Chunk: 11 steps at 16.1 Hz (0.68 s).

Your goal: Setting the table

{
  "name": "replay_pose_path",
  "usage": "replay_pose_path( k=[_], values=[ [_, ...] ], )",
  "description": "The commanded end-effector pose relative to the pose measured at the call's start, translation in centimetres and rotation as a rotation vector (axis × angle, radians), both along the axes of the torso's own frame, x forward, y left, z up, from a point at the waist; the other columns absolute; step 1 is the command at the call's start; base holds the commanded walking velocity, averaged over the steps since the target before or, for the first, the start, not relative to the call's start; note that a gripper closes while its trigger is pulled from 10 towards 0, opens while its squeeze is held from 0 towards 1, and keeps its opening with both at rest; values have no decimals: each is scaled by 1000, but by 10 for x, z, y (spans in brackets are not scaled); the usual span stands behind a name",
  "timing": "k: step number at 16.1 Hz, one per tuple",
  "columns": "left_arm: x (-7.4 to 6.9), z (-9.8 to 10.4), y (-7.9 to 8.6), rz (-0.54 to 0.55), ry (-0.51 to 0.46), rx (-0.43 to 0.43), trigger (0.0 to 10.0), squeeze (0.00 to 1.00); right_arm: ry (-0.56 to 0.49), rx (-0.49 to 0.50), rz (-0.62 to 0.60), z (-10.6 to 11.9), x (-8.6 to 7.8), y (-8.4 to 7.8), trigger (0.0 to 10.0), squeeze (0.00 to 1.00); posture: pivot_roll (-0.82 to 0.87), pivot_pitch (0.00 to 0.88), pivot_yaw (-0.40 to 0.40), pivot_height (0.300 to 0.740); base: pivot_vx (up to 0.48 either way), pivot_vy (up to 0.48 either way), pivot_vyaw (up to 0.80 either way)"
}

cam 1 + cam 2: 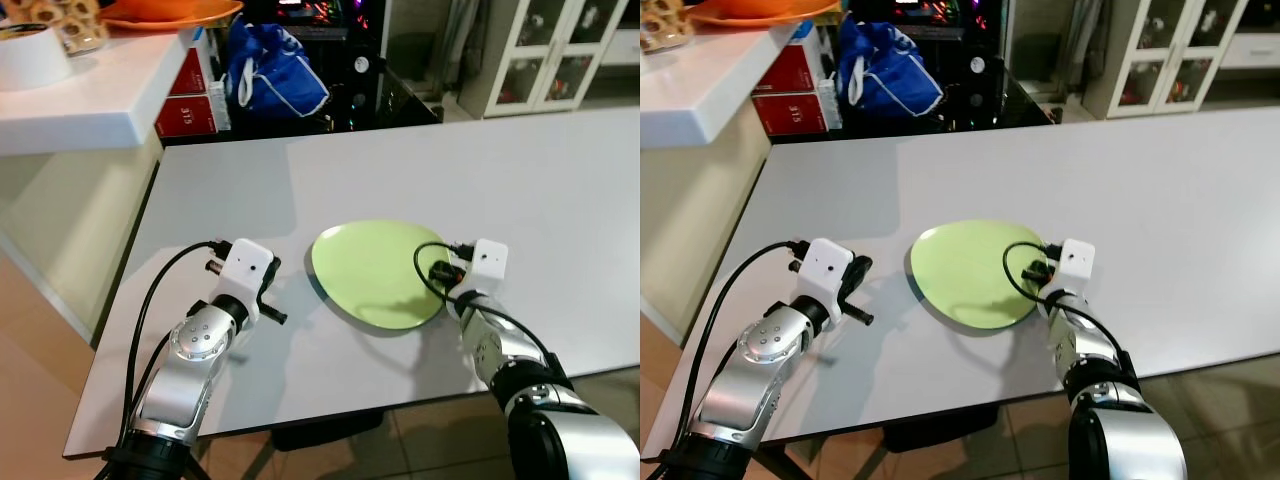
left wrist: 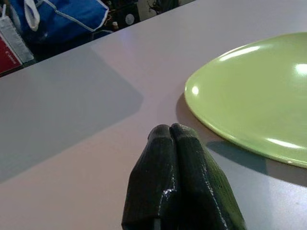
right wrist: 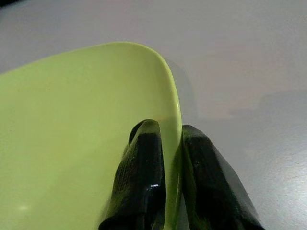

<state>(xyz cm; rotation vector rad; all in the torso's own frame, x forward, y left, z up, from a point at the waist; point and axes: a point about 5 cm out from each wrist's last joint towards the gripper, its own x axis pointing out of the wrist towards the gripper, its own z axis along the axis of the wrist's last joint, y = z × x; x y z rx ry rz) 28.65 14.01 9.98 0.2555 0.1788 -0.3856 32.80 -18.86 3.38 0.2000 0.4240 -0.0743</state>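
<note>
On the grey desk (image 1: pixel 520 180) lies a green plate (image 1: pixel 375 270), near the front edge. Right gripper (image 3: pixel 170 143) pinches its rim at 3 o'clock. Left gripper (image 2: pixel 170 136), pressed together, rests at 9 o'clock; bare desk stretches beyond toward 12.

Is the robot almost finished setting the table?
Not nearly. One green plate is on the grey table, and the right pincer is shut on its rim. The left pincer is shut beside it, holding nothing. I see no cups or cutlery laid on the table yet.
</note>
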Motion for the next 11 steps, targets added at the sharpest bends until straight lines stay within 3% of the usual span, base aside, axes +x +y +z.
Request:
replay_pose_path(
  k=[1,2,3,8,11],
  values=[
    [-1,4,4,-3,-8,23,10000,0,420,-167,76,-77,-74,-1,10000,0,121,0,47,740,0,0,0],
    [-1,4,5,-2,-7,25,10000,0,427,-172,80,-78,-76,-1,10000,0,123,0,48,740,0,0,0],
    [-1,5,5,-5,-9,30,10000,0,444,-191,93,-82,-80,1,10000,1000,133,0,53,740,0,0,0],
    [-2,9,6,-7,-7,39,10000,0,516,-277,121,-92,-96,0,10000,1000,151,0,61,740,0,0,0],
    [1,12,7,-15,-9,52,10000,0,516,-277,126,-94,-97,4,10000,1000,164,0,68,740,0,0,0]
  ],
)
